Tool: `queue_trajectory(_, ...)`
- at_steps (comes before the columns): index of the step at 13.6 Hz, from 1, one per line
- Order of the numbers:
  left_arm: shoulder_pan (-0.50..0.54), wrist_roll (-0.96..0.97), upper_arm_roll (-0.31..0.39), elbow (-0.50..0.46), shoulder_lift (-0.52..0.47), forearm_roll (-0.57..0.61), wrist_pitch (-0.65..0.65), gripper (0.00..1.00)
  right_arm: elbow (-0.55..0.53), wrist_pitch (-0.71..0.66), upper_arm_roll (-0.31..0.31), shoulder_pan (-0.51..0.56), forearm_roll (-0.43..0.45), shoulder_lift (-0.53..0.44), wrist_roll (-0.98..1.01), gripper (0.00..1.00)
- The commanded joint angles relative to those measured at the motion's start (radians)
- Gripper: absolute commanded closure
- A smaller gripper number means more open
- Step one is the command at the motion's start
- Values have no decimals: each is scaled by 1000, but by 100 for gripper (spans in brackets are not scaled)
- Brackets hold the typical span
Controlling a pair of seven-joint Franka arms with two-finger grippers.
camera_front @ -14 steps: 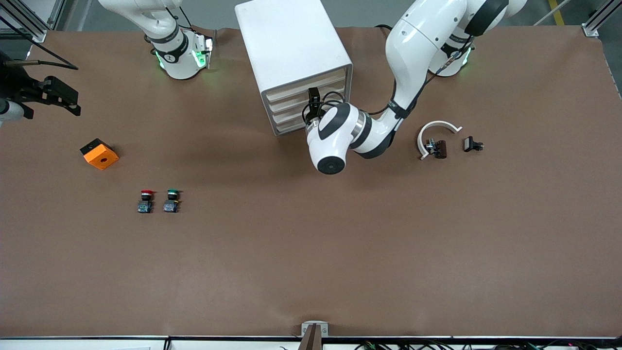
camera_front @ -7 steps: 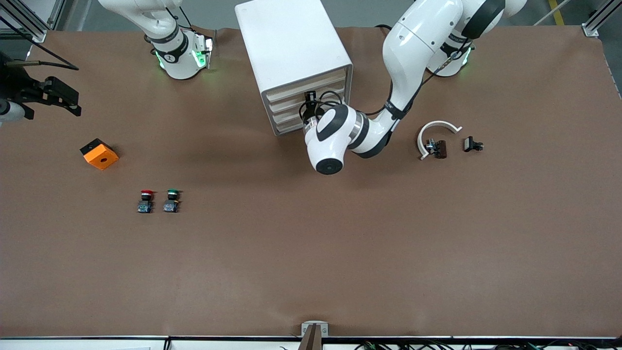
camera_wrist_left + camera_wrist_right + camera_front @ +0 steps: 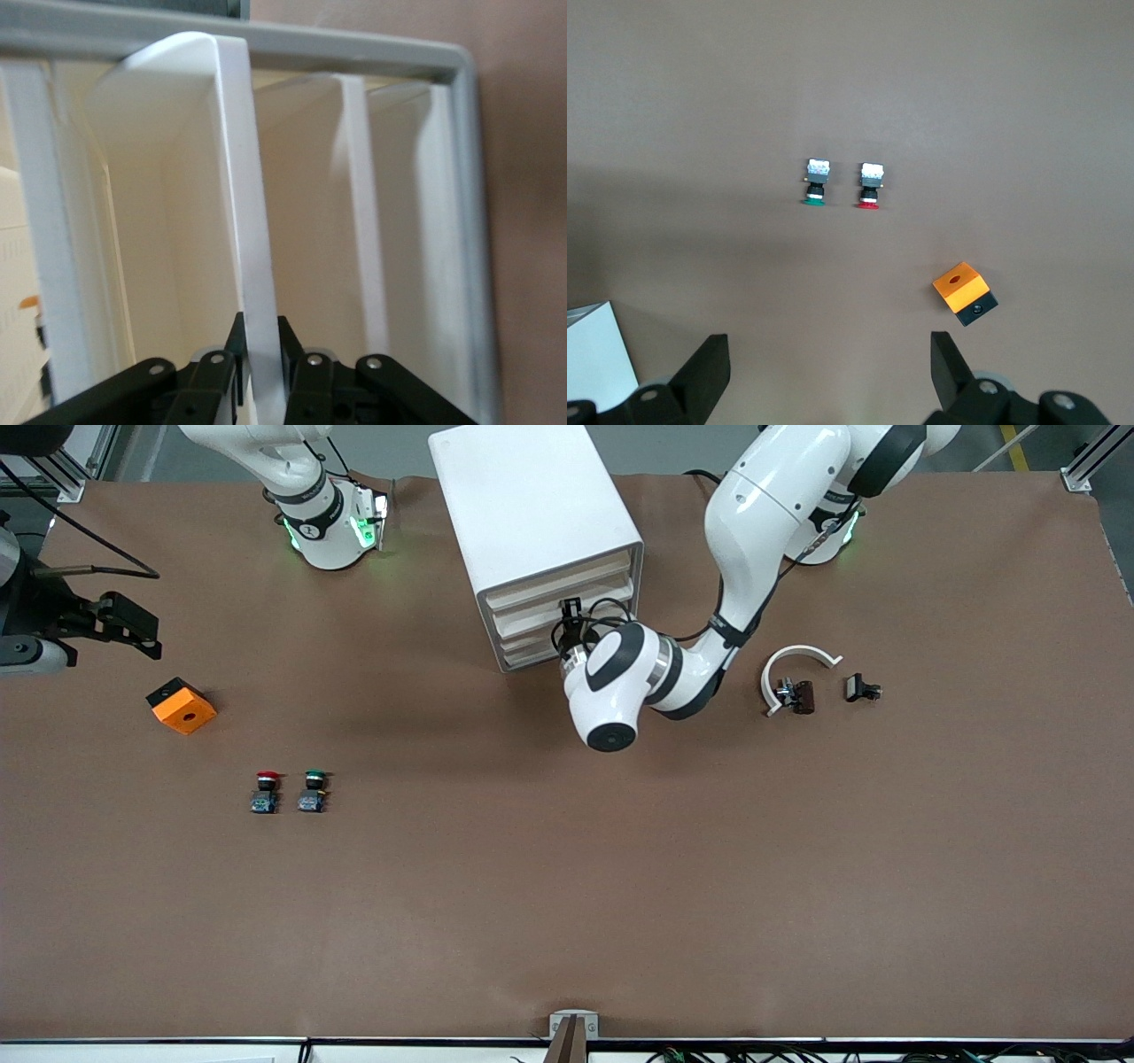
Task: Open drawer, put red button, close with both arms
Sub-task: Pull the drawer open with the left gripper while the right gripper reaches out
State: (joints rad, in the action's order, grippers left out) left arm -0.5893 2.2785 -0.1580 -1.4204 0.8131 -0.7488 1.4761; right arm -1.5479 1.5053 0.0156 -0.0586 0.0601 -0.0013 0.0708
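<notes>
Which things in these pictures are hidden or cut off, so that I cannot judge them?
- Left gripper: partly hidden in the front view by cables; the left wrist view shows it shut on a drawer front edge.
- Which of the four drawers it holds: that view is too close to tell.
- Drawer contents: not visible.
- Right gripper: open; the right wrist view's edge cuts off its body.

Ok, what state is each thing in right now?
left gripper: shut on the drawer's front lip
drawer: gripped at the cabinet, barely out if at all
right gripper: open, empty, high over the table's right-arm end
red button: on the table, untouched
green button: beside it, untouched
</notes>
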Motion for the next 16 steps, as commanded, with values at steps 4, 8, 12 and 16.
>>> queue_trajectory(4,107,-22,21,55,9,13,44,100,14,-2,7,6,52,81,10,0)
queue_trajectory(8,141,-46,21,74,11,13,81,100,-14,88,7,28,84,222,10,0)
queue_trajectory(12,147,-76,29,77,11,17,90,0,-133,301,7,45,83,285,10,0)
queue_trajectory(16,147,-122,75,84,1,16,118,0,-238,501,7,63,81,339,10,0)
